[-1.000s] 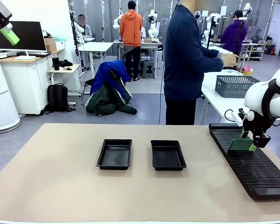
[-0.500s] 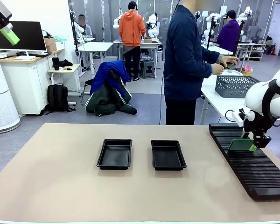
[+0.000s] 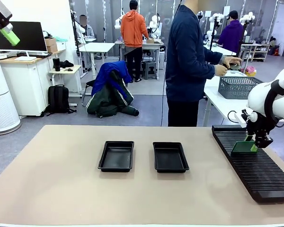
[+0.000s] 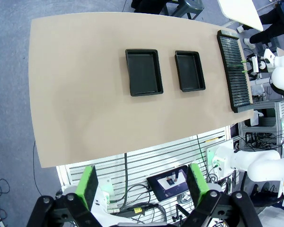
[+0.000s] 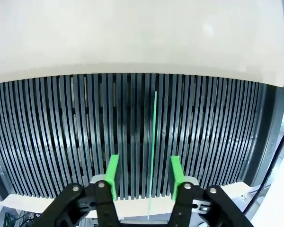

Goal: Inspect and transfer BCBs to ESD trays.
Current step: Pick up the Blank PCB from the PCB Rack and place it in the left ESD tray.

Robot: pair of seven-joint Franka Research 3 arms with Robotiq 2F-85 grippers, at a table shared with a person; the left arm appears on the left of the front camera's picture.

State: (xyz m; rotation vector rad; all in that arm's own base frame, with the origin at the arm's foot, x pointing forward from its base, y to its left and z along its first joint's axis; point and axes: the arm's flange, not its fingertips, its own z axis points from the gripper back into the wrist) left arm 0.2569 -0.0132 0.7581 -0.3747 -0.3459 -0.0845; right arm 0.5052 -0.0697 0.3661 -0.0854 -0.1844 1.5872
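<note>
BCB [image 3: 243, 148] stands on edge, lengthwise along a rack [image 3: 255, 175] slot.

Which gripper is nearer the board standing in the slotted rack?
Right. The right gripper has its fingers on either side of the board in the slotted rack. The left gripper hangs open, high above the table's left, far from it.

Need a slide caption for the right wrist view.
Right gripper straddles a BCB standing edge-on in the black slotted rack, green pads clear of it on both sides.
</note>
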